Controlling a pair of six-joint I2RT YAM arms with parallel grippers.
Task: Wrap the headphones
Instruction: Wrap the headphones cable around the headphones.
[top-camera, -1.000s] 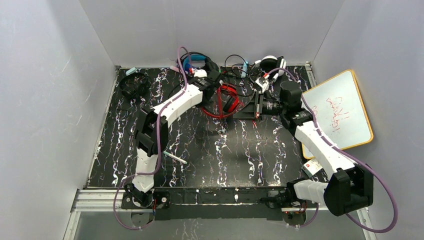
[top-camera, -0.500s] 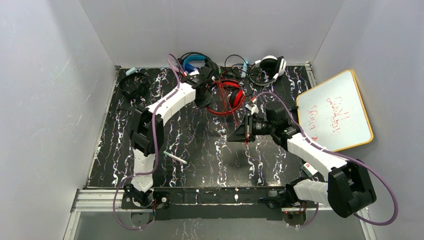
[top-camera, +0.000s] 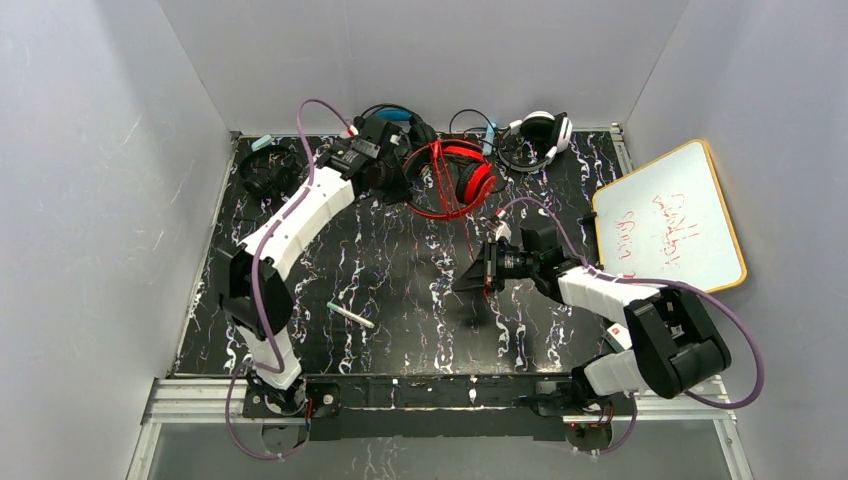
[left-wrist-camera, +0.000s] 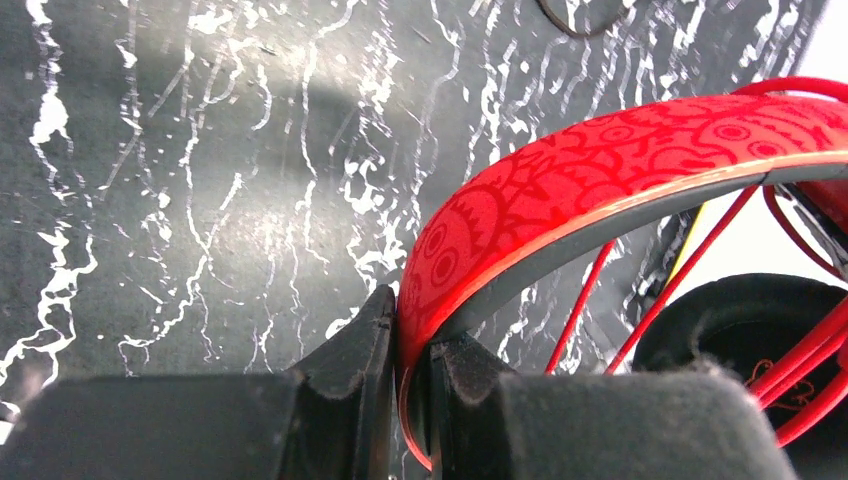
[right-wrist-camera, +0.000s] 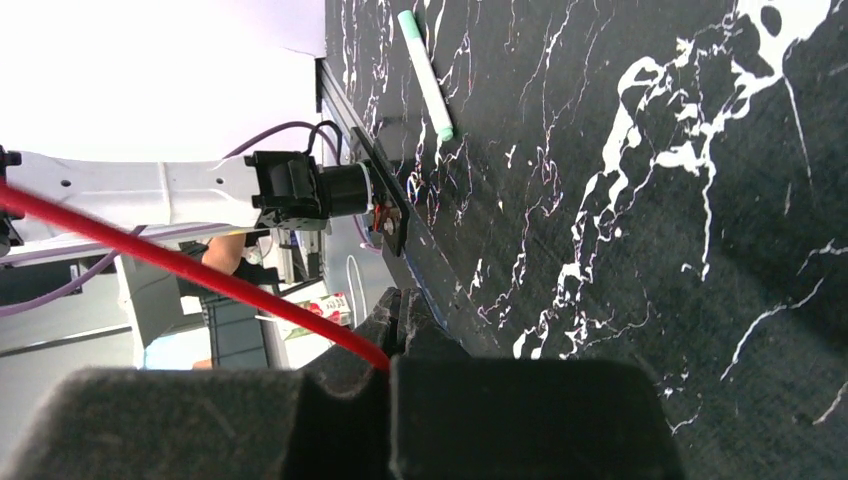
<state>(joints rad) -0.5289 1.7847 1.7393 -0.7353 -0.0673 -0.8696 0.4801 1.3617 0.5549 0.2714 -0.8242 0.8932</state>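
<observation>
The red headphones (top-camera: 462, 183) sit toward the far middle of the black, white-veined bench (top-camera: 420, 330), just in front of a black pair with a blue band (top-camera: 390, 117) near the back wall. The left hand (left-wrist-camera: 408, 340) is closed narrow on the patterned red headband (left-wrist-camera: 620, 165), its two dark fingers pinching the band near its middle. From the left wrist view the band arches up and away to the right, with thin red wires and a black ear pad (left-wrist-camera: 740, 320) below it. It is not clear whether the ear cups rest on the bench. The right hand (right-wrist-camera: 392, 345) is shut tight on the red cable (right-wrist-camera: 200, 280), which runs straight and taut up to the pinch point between its fingers. From above, this cable stretches from the headphones toward the near side, down to the right hand over the middle of the bench, well apart from the left hand. A green-capped marker (top-camera: 350, 316) lies on the bench nearer the left arm's base. An all-black pair (top-camera: 265, 170) lies at the far left edge, a white pair (top-camera: 543, 128) at the far right, and a whiteboard (top-camera: 670, 225) with red writing leans beside the bench on the right.
</observation>
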